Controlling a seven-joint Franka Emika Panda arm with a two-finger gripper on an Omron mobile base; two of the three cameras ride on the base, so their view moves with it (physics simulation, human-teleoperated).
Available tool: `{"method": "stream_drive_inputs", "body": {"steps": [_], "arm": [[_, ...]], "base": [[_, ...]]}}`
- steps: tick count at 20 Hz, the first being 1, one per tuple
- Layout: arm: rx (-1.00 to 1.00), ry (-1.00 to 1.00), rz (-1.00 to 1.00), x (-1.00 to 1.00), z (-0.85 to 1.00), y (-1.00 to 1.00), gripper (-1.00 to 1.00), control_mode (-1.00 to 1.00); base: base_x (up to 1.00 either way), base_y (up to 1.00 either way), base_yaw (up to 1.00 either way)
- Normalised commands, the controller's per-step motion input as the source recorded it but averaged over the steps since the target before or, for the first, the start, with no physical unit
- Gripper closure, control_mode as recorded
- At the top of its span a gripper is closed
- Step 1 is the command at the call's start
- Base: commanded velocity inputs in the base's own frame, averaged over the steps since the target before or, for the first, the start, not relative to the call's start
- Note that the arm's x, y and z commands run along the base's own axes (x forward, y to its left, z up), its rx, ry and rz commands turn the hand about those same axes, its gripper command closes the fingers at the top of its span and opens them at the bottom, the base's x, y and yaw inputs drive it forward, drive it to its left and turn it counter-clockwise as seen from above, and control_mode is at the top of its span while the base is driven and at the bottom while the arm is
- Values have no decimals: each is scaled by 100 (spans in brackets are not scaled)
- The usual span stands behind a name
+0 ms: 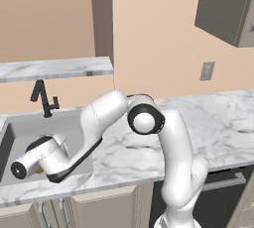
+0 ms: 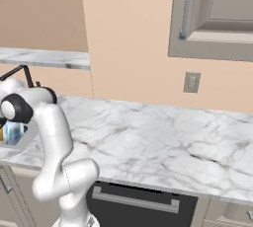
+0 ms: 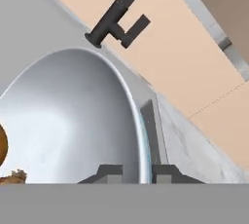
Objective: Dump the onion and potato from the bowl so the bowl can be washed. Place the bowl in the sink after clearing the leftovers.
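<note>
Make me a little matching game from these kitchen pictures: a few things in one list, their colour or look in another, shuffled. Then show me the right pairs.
Things:
1. bowl
2. faucet
3. counter
4. wall outlet

Looks:
A. white marble with grey veins
B. black and angular
C. glossy pale silver-white, its rim between the gripper fingertips
D. small grey plate on the peach wall

Pairs: 1-C, 2-B, 3-A, 4-D

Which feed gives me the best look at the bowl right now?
The hand view: the bowl fills it, its rim running between the gripper fingertips, brown leftovers at the left edge. Neither base view gives a clear look at it.
</note>
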Motion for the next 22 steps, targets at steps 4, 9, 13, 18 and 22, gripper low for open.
{"method": "stream_drive_inputs", "body": {"steps": [4, 9, 13, 18, 22], "arm": [[-6, -24, 19, -22, 43, 18, 100, -100], [-2, -2, 21, -2, -3, -40, 100, -100], [18, -4, -2, 20, 6, -22, 100, -100], [44, 0, -10, 10, 18, -35, 100, -100], [54, 0, -13, 6, 31, -30, 100, -100]], "base": [[0, 0, 0], [0, 0, 0], [0, 0, 0], [0, 0, 0], [0, 0, 0]]}}
